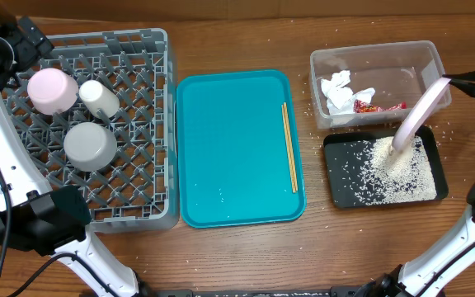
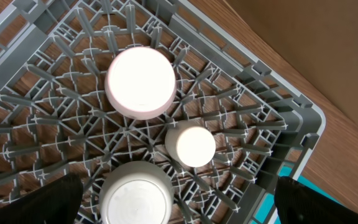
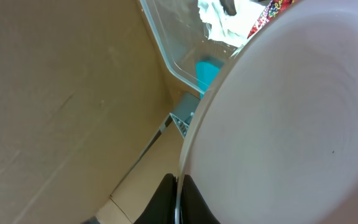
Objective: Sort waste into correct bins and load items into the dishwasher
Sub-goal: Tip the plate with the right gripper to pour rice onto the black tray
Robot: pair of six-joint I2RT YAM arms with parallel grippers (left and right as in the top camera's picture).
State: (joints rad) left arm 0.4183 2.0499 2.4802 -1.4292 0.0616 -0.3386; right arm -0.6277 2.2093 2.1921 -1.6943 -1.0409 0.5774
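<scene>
My right gripper (image 1: 455, 81) (image 3: 179, 183) is shut on the rim of the large pink plate (image 1: 420, 115) (image 3: 291, 124). The plate is tilted steeply, its lower edge at the heap of rice (image 1: 396, 169) on the black tray (image 1: 331, 165). The clear tub (image 1: 374, 48) (image 3: 166, 56) holds crumpled tissue (image 1: 336, 89) and a red wrapper (image 1: 379, 106). Upside down in the grey rack (image 1: 134, 169) (image 2: 241, 81) sit the pink dish (image 1: 52, 89) (image 2: 140, 81), white cup (image 1: 99, 97) (image 2: 191, 146) and grey bowl (image 1: 89, 146) (image 2: 135, 199). My left gripper (image 2: 180, 202) hangs wide open above them, holding nothing.
The teal tray (image 1: 229, 148) lies between the rack and the bins, with the chopsticks (image 1: 289, 144) lying along its right side. Loose rice grains (image 1: 448, 132) are scattered on the wooden table round the tub and black tray.
</scene>
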